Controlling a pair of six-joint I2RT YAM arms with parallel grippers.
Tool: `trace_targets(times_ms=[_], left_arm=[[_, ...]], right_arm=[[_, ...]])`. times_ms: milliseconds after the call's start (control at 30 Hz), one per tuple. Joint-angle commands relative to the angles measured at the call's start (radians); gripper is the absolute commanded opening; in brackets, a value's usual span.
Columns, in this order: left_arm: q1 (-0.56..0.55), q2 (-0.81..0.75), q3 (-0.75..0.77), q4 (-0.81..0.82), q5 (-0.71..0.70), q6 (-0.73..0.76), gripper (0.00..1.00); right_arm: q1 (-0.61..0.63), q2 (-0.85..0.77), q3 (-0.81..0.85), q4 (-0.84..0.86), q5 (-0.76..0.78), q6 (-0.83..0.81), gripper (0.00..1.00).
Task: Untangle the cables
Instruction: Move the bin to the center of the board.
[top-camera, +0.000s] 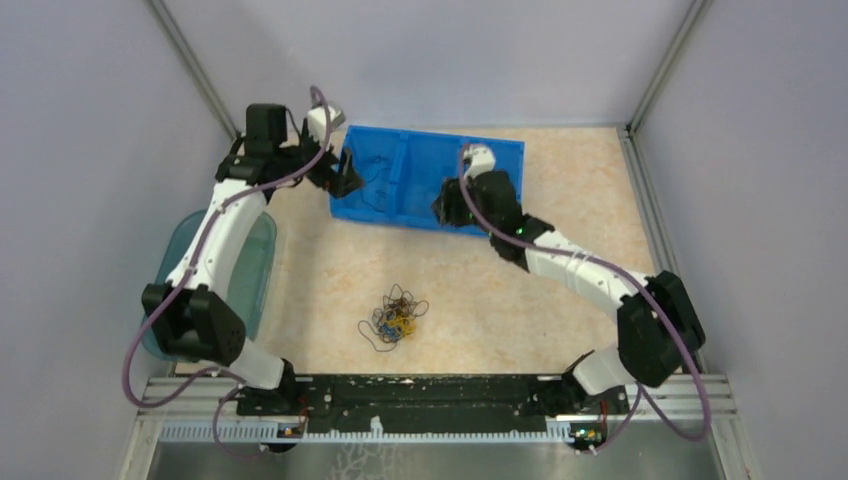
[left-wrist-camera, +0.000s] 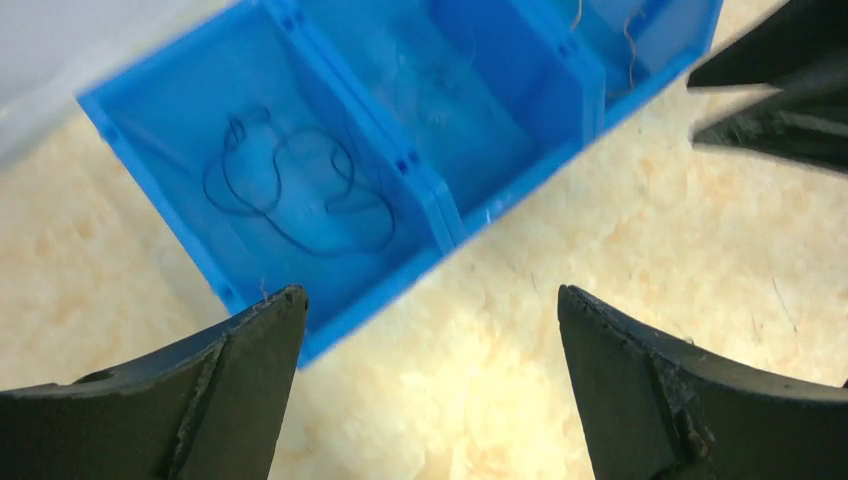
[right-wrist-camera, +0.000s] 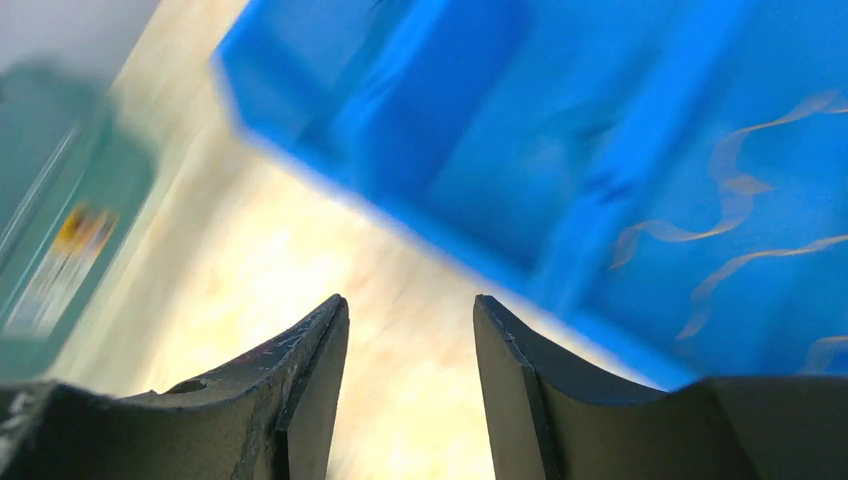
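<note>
Teal tub (top-camera: 215, 270) far left. Left gripper (left-wrist-camera: 430, 300) spread wide, empty, upper left over blue bin (top-camera: 390, 214); black cable (left-wrist-camera: 300, 190) coiled in its left compartment. Cables (top-camera: 395, 318) tangled lower centre on surface (top-camera: 520, 300): thin, light, floppy, snag-prone; best pinched at a loose outer loop. Black, blue, yellow-orange curls. Right gripper (right-wrist-camera: 410, 310) parted, empty, at bin's right.
</note>
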Motion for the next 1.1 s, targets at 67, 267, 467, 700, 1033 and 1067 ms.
trace_targets(times_ms=[67, 267, 467, 700, 1033, 1067], left_arm=[[0.014, -0.298, -0.360, -0.064, 0.091, 0.181, 1.00], [0.014, -0.550, -0.594, -0.055, 0.160, 0.333, 1.00], [0.015, -0.573, -0.671, -0.081, 0.110, 0.348, 1.00], [0.015, -0.487, -0.633, -0.040, 0.019, 0.257, 1.00], [0.027, -0.307, -0.532, 0.095, -0.148, 0.101, 0.97], [0.036, -0.282, -0.513, 0.102, -0.151, 0.086, 0.97]], right_arm=[[0.224, -0.115, -0.246, 0.166, -0.276, -0.135, 0.47], [0.353, -0.098, -0.384, 0.263, -0.363, -0.139, 0.39], [0.391, -0.030, -0.405, 0.318, -0.319, -0.102, 0.38], [0.401, 0.042, -0.388, 0.367, -0.196, -0.072, 0.25], [0.279, -0.058, -0.270, 0.202, -0.224, -0.051, 0.36], [0.251, -0.069, -0.256, 0.195, -0.250, -0.043, 0.43]])
